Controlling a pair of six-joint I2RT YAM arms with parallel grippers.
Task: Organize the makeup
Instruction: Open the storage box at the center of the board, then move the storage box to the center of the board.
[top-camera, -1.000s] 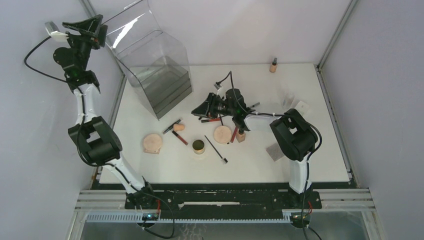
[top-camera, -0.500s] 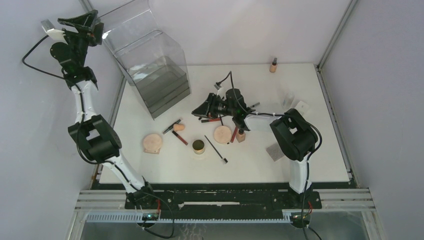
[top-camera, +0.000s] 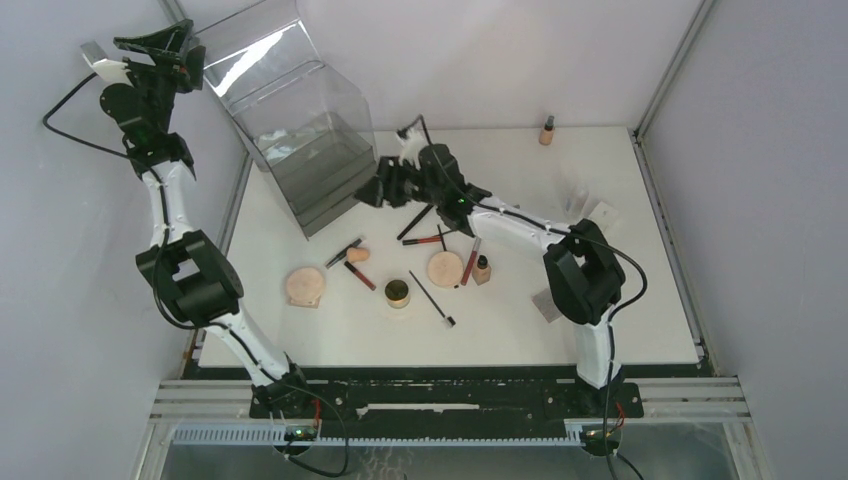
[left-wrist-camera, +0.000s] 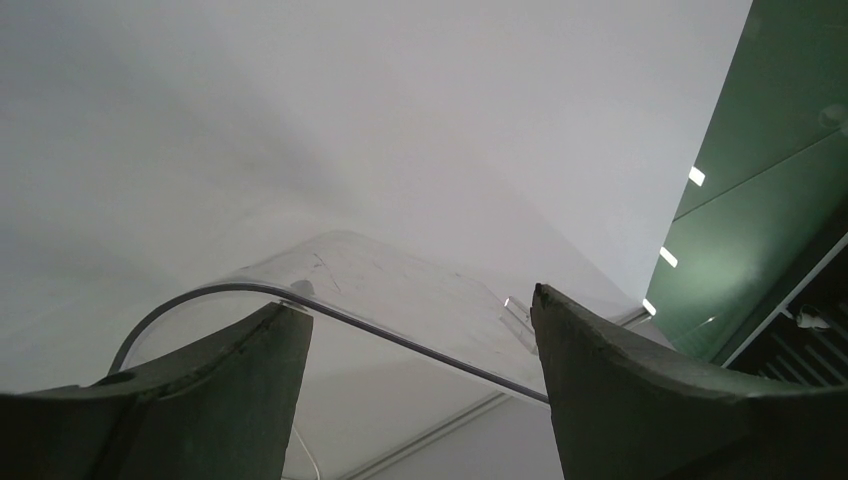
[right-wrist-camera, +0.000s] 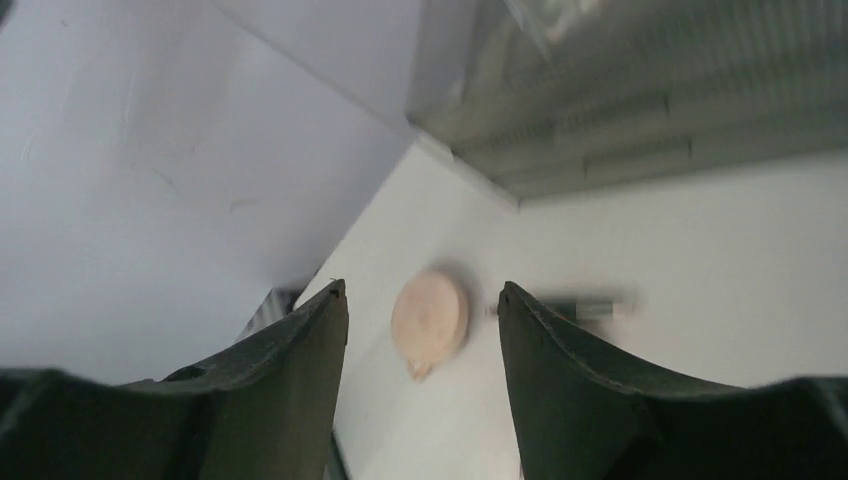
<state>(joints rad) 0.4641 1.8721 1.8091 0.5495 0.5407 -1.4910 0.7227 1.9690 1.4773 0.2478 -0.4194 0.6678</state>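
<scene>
Upper left stands the clear drawer box (top-camera: 320, 150), contents unclear. Two tan compacts (top-camera: 305, 287) and two beige bottles (top-camera: 482, 270) sit outside it. The left gripper (left-wrist-camera: 415, 310) and right gripper (right-wrist-camera: 422, 292) both have fingers apart.

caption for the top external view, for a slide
Left gripper at the lifted lid of the clear box, right gripper open by its drawers, makeup scattered on the table

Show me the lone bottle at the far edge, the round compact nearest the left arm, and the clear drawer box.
Lone bottle (top-camera: 547, 131): top external view, its body.
Round compact (top-camera: 305, 286): top external view, middle of its lid.
Clear drawer box (top-camera: 330, 182): top external view, its stacked drawers.
</scene>
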